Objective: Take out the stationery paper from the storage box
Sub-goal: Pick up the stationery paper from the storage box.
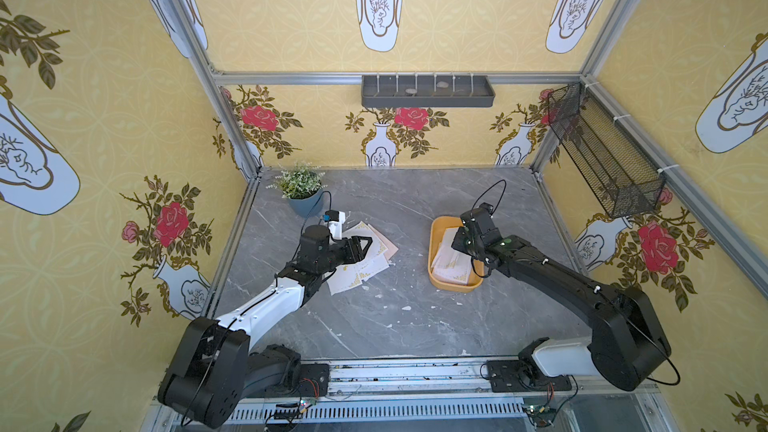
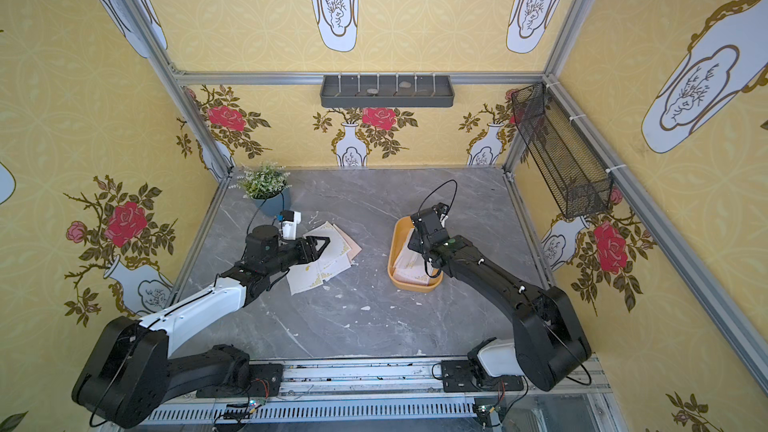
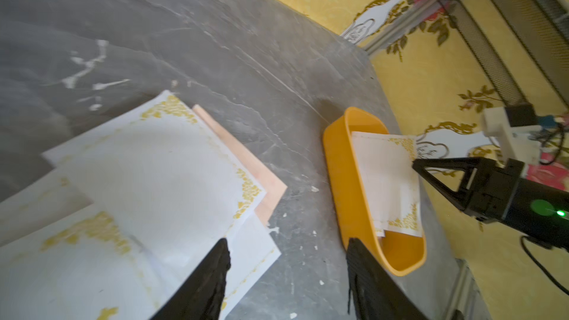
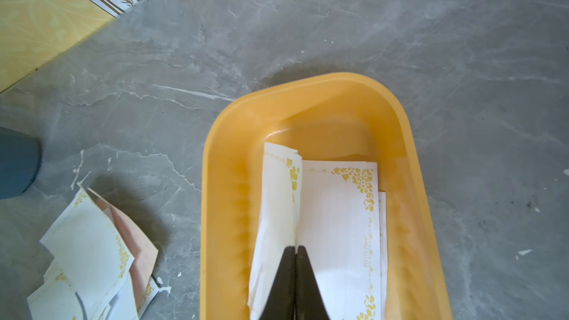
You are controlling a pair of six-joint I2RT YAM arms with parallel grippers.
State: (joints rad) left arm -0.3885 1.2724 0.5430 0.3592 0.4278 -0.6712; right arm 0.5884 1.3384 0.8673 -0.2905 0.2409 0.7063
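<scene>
While several stationery paper sheets (image 1: 376, 261) lie on the worktop (image 1: 395, 326) beside the storage box (image 4: 308, 103), others sit inside it, one clamped in the right fingers (image 4: 284, 278); the left fingers (image 3: 212, 275) hang released.

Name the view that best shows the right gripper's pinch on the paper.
Right wrist: the right gripper is shut on a fold of stationery paper in the storage box. Left wrist shows it side-on; in both top views the arm hides the tips.
</scene>
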